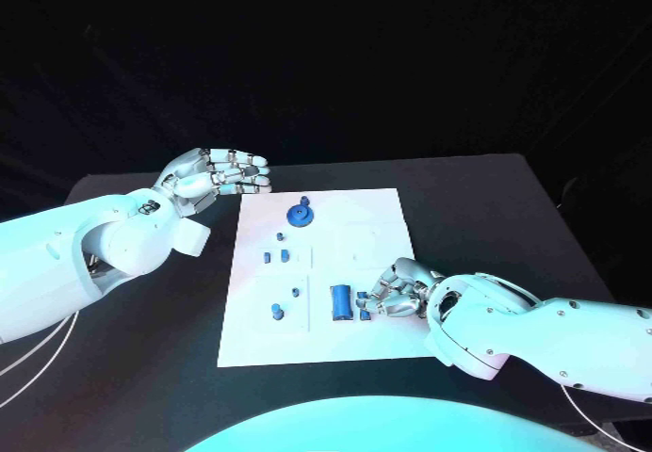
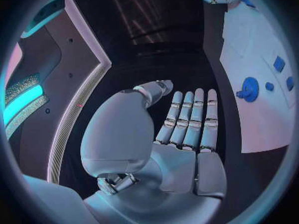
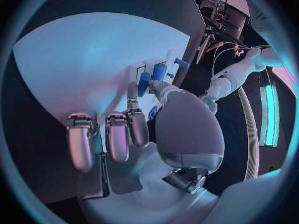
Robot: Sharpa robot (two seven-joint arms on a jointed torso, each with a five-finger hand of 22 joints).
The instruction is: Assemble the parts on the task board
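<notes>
black table (image 1: pixel 516 217) under everything, with the white task board (image 1: pixel 381 221) in the middle. nearest me, my right hand (image 1: pixel 399 294) sits at the board's near right part, fingers curled down beside a blue cylinder (image 1: pixel 340 300) whose long axis runs toward and away from me. the cylinder lies just to the hand's left; whether the fingertips pinch the small blue piece (image 1: pixel 365 302) between them i cannot tell. farther up, a blue gear (image 1: pixel 301 216) stands near the far edge. beyond it my left hand (image 1: pixel 215 173) hovers off the board's far left corner, fingers together, holding nothing.
</notes>
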